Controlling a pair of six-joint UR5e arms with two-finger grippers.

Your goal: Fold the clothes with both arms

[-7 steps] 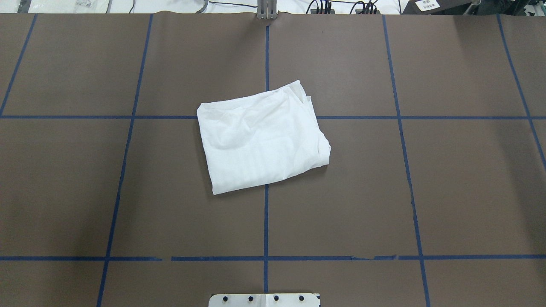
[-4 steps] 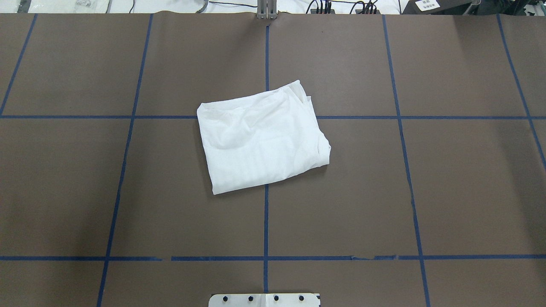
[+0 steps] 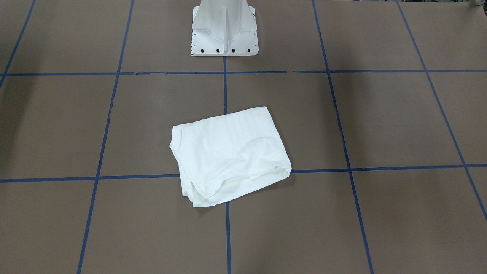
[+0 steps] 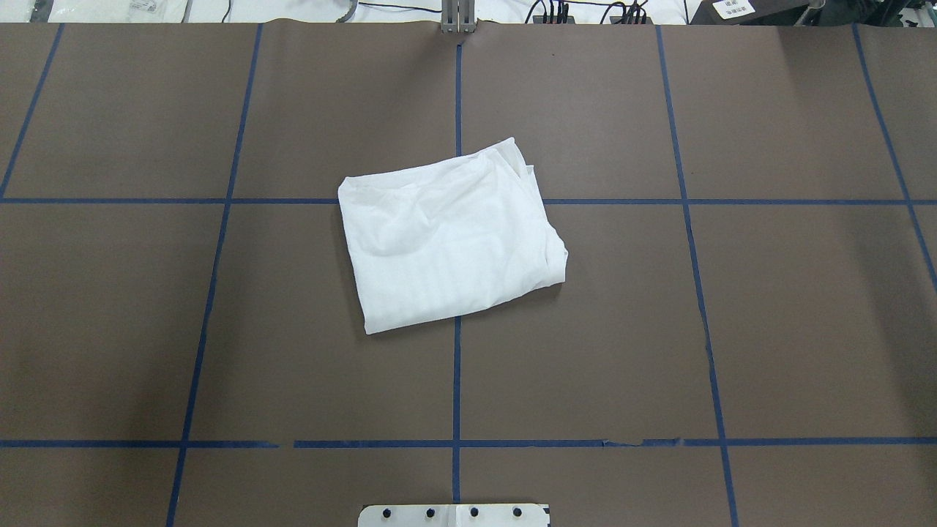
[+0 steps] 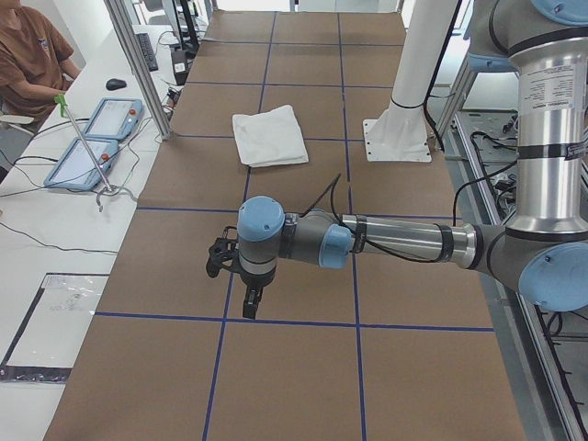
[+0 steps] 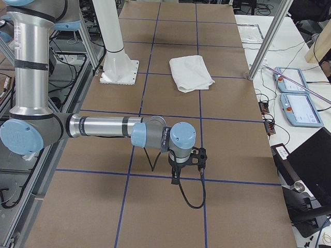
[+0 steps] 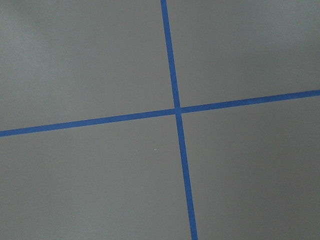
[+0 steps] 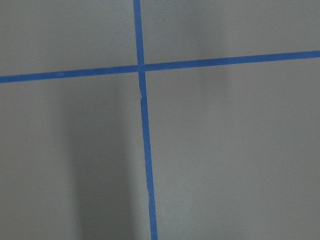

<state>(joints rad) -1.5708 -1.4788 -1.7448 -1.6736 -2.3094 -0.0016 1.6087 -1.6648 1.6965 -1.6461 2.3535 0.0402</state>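
Plainly, in the front-facing view the white T-shirt [image 3: 228, 156] was seen folded into a compact, slightly skewed rectangle on the brown table [image 3: 399, 114], laid over a crossing of the blue tape lines [image 3: 380, 168] and well apart from the white pedestal [image 3: 224, 30]; no arm was shown there. In the overhead view the same bundle was found near the table's middle, and nothing had been shifted over the last second: outline and creases were matched exactly, so the folding was judged finished, or at least paused, with the cloth left alone. In the left side view the left arm [image 5: 386, 241] was stretched low over the table, the left gripper [image 5: 241, 285] pointed downward and well apart from the T-shirt; its fingers were spread wide open. In the right side view the right arm [image 6: 103, 126] was held likewise, and the right gripper [image 6: 187, 168] was equally far from the cloth, its fingers also spread wide open. In both wrist views only bare table and tape crossings were shown
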